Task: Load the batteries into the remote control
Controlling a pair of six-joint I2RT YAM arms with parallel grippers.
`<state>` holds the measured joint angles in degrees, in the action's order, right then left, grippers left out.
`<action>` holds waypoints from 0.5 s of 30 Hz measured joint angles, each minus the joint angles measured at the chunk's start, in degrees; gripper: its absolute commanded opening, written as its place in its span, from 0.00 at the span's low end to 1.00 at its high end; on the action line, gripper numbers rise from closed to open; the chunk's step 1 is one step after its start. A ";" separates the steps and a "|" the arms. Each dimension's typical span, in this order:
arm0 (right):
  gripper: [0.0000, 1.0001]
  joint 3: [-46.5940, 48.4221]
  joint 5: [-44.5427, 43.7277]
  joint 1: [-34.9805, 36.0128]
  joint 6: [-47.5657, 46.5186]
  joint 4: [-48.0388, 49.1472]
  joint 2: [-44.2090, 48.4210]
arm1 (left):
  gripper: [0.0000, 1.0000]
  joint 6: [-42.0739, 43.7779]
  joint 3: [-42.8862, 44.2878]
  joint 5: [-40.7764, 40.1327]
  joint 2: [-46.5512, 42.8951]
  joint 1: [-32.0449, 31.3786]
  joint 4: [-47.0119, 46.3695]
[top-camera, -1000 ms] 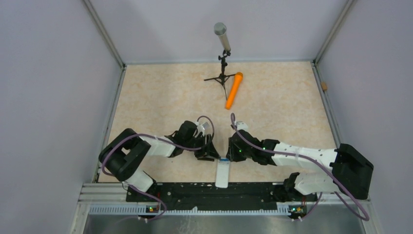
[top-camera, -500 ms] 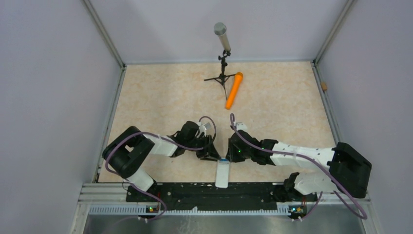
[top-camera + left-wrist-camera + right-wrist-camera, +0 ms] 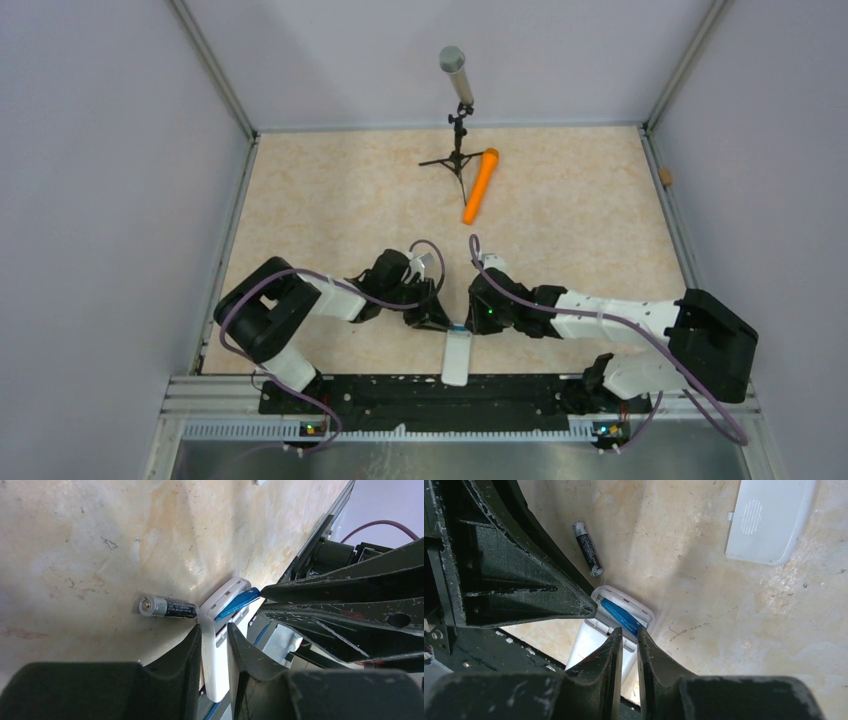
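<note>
The white remote control (image 3: 455, 360) (image 3: 216, 672) lies back up at the near table edge, its battery compartment uncovered. My left gripper (image 3: 431, 317) (image 3: 215, 640) is shut on the remote's far end, one finger on each side. A blue-banded battery (image 3: 236, 605) (image 3: 618, 618) sits tilted in the compartment. My right gripper (image 3: 468, 322) (image 3: 628, 634) has its jaws nearly together, pinching the battery's raised end. A second battery (image 3: 167, 607) (image 3: 588, 555) lies loose on the table, just short of the remote's far end.
The white battery cover (image 3: 769, 520) lies on the table beyond the remote. A grey microphone (image 3: 454, 72) on a black tripod and a long orange cylinder (image 3: 480, 185) stand at the back. A black rail (image 3: 420, 395) runs along the near edge.
Both grippers have narrowed their jaws, the left onto the remote, the right onto the battery. The arms have edged slightly closer over the remote's far end.
</note>
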<state>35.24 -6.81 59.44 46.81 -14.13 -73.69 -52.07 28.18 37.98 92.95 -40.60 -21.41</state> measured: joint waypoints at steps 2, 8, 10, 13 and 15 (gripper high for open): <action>0.15 0.00 0.04 0.00 0.00 -0.02 0.00 | 0.24 -0.02 0.00 0.04 0.24 0.00 -0.04; 0.12 0.00 0.61 0.00 0.22 0.00 -0.57 | 0.21 -0.09 0.00 0.07 0.33 0.00 -0.04; 0.10 0.00 0.76 0.00 0.37 -0.02 -0.92 | 0.20 -0.09 0.00 0.04 0.33 0.00 -0.02; 0.08 0.00 0.92 0.00 0.44 0.00 -1.09 | 0.18 -0.07 0.00 0.00 0.33 0.00 0.00; 0.07 0.00 0.96 -0.02 0.44 0.00 -1.18 | 0.18 -0.07 0.00 -0.09 0.33 0.00 0.02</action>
<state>35.24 -5.85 59.42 47.24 -14.13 -74.87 -52.14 28.18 37.89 93.27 -40.60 -21.39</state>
